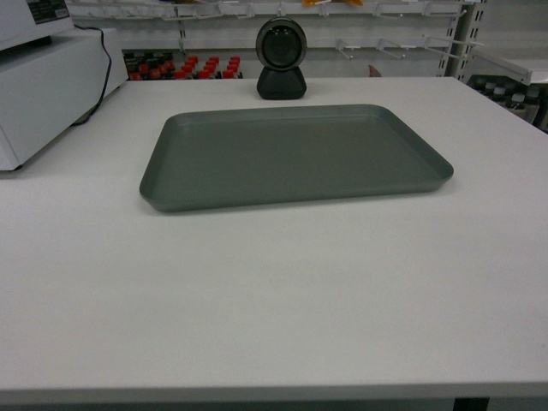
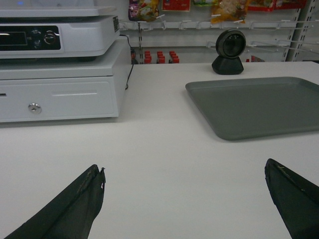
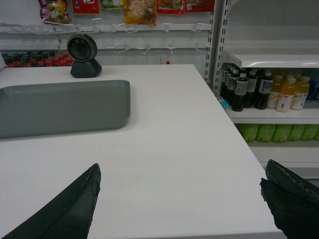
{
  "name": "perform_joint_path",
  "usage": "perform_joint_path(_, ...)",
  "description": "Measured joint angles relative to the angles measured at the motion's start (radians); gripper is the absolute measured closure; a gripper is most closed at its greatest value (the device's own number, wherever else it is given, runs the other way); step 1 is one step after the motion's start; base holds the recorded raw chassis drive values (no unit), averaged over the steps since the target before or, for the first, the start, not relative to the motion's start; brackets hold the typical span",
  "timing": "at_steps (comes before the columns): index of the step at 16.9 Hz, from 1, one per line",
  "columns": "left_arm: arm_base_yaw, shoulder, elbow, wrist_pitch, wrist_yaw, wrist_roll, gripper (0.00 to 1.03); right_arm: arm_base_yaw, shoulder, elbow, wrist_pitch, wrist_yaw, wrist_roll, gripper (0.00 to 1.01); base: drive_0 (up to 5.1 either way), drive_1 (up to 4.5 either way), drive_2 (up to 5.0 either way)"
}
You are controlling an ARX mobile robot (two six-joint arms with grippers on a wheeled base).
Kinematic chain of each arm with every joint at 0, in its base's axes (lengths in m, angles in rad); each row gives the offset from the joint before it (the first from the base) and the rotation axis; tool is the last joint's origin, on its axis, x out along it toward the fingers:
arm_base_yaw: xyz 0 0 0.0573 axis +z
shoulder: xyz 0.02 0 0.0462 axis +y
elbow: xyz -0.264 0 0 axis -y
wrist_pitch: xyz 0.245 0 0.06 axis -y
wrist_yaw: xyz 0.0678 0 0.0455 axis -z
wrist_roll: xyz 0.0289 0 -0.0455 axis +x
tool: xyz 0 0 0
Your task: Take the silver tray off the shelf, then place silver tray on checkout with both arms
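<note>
Tray (image 1: 291, 154) of dull silver lies flat on the white checkout (image 1: 274, 308), near the black scanner (image 1: 282, 58). Left gripper (image 2: 184, 199) and right gripper (image 3: 182, 199) gape wide, holding nothing.

No legible text in any of my three views.
- Cash register (image 2: 55, 37): dark display panel with knobs, markings too small for me to read.
- Label on white device (image 1: 47, 10), top left of head view: printed lines, blurred.
- Hanging snack packets (image 3: 139, 10): red and yellow printing, no brand I can make out.
- Bottles (image 3: 286, 92) on side shelving: labels present, unreadable.
- Silver tray (image 1: 291, 154): plain, no marking.
</note>
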Motion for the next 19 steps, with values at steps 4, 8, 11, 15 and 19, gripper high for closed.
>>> perform_joint_path(4, 0.000, 0.000, 0.000, 0.000, -0.001, 0.000, 0.05, 0.000, 0.000, 0.000, 0.003, 0.000, 0.000, 0.03, 0.0, -4.29, 4.3)
perform_joint_path(8, 0.000, 0.000, 0.000, 0.001, 0.000, 0.000, 0.05, 0.000, 0.000, 0.000, 0.004, 0.000, 0.000, 0.03, -0.1, -4.35, 4.2)
perform_joint_path(11, 0.000, 0.000, 0.000, -0.003, 0.000, 0.000, 0.05, 0.000, 0.000, 0.000, 0.000, 0.000, 0.000, 0.03, -0.1, -4.38, 4.2)
perform_joint_path(15, 0.000, 0.000, 0.000, 0.003, 0.000, 0.000, 0.05, 0.000, 0.000, 0.000, 0.005, 0.000, 0.000, 0.03, -0.1, -4.37, 4.2)
perform_joint_path(19, 0.000, 0.000, 0.000, -0.002, 0.000, 0.000, 0.05, 0.000, 0.000, 0.000, -0.003, 0.000, 0.000, 0.03, 0.0, -1.08, 1.1)
